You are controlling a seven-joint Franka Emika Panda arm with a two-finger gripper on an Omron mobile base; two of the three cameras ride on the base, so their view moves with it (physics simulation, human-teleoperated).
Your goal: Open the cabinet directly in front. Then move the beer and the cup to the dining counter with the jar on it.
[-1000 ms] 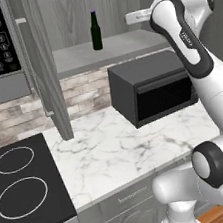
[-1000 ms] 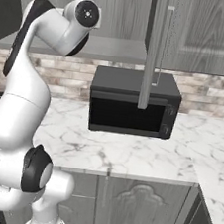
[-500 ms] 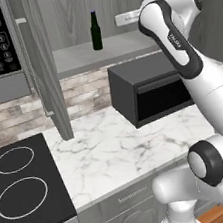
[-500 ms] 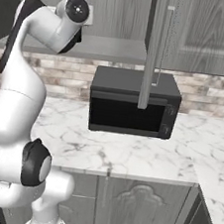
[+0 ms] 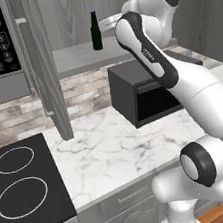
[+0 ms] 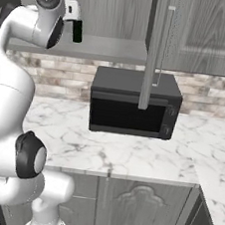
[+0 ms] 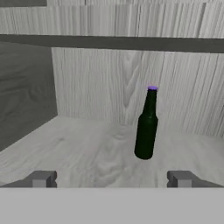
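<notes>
Beer stands upright on the bottom shelf of the cabinet, toward the back wall and a little right of centre in my hand view, with nothing touching it. The cabinet doors hang open, one edge-on at the left and one at the right, so I count the first step as done. The beer is still left: the bottle has not been lifted, but the cup is already gone from the stretch of shelf I can see. The dining counter and jar are out of my views too.

My gripper points into the cabinet at shelf level with its fingers spread as wide as they go, holding nothing, the bottle well ahead of the tips.

The bottle looks slim and very dark green, nearly black, with a long narrow neck and a small purple cap.
</notes>
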